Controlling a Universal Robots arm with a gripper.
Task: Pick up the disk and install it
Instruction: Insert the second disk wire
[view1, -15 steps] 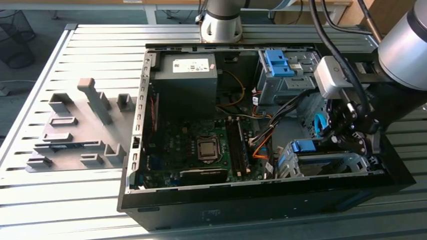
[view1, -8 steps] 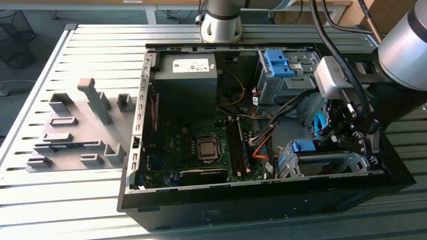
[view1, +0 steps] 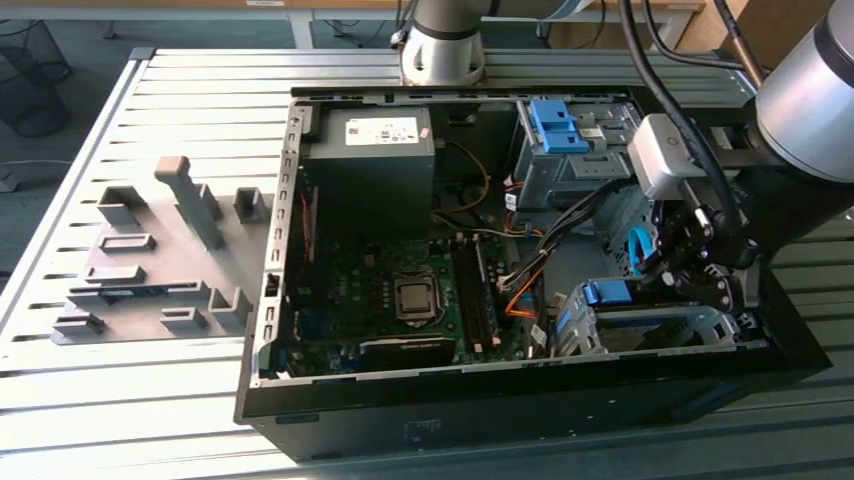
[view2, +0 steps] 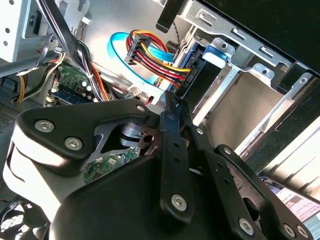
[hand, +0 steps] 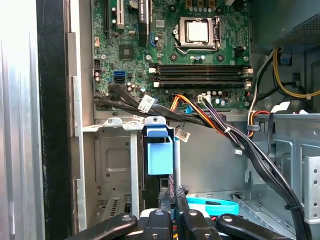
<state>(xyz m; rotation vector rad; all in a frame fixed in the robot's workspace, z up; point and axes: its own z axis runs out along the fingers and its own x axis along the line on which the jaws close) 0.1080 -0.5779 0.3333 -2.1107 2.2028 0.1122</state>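
Blue plastic frames the disk (hand: 159, 155), which stands on its edge in the metal cage (view1: 654, 330) at the front corner of the open computer case (view1: 287, 250), so it looks slotted in already. The claw (hand: 172, 210) sits right at the disk's end. Its fingers (view2: 172, 145) look close together, but I cannot tell if they pinch anything.

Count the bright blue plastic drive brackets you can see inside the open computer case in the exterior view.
2. One blue bracket sits in the rear drive cage, beside the grey power supply. The other is in the front cage, below the claw. Cables may hide more.
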